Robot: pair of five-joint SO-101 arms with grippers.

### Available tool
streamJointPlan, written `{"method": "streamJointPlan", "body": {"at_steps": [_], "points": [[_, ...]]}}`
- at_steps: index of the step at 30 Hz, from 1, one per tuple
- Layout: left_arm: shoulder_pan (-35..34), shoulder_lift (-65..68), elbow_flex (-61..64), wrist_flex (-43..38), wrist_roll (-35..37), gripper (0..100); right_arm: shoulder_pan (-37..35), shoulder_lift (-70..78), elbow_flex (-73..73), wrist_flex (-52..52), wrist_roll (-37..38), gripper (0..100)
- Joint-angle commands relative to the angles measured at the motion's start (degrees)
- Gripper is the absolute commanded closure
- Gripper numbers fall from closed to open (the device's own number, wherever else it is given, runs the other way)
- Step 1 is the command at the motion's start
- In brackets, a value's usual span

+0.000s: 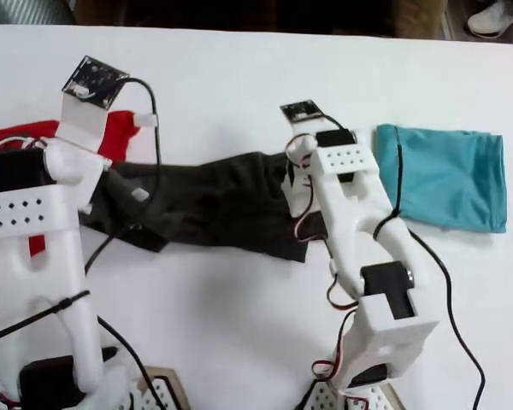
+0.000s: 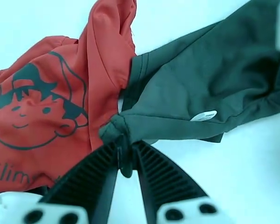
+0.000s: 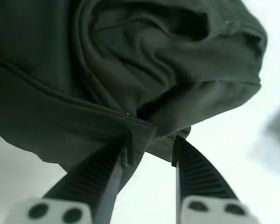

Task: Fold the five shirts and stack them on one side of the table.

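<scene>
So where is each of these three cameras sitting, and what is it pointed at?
High: fixed above the table, looking down on left arm, right arm, dark shirt, red shirt, teal shirt.
Left wrist: on the left arm, facing along the left tool, shut on the dark shirt beside the red shirt.
Right wrist: on the right arm, facing along the right tool, open at the dark shirt's hem.
Shared: all three show the dark shirt.

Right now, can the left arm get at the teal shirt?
Probably not: the left end effector is shut on the dark shirt, and the right arm stands between it and the teal shirt across the table.
</scene>
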Motion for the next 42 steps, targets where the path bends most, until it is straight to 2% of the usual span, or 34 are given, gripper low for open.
{"method": "streamJointPlan", "body": {"at_steps": [1,6,25,30,42], "points": [[-0.3,-1.4,-0.5,-1.9,0.0,97,-2.0,-0.4,-2.8,0.5,-0.7,86.1],[-0.3,-1.4,-0.8,-1.9,0.0,97,-3.8,-0.3,-4.0,1.7,-0.8,86.1],[-0.5,-1.4,-0.9,-1.8,0.0,97,-1.0,0.3,-3.6,1.7,-0.4,86.5],[-0.5,-1.4,-0.9,-1.8,0.0,97,-1.5,0.3,-3.6,1.7,-0.4,98.5],[-0.5,-1.4,-0.9,-1.9,-0.1,97,-1.5,0.3,-2.7,4.0,-0.4,86.0]]}}
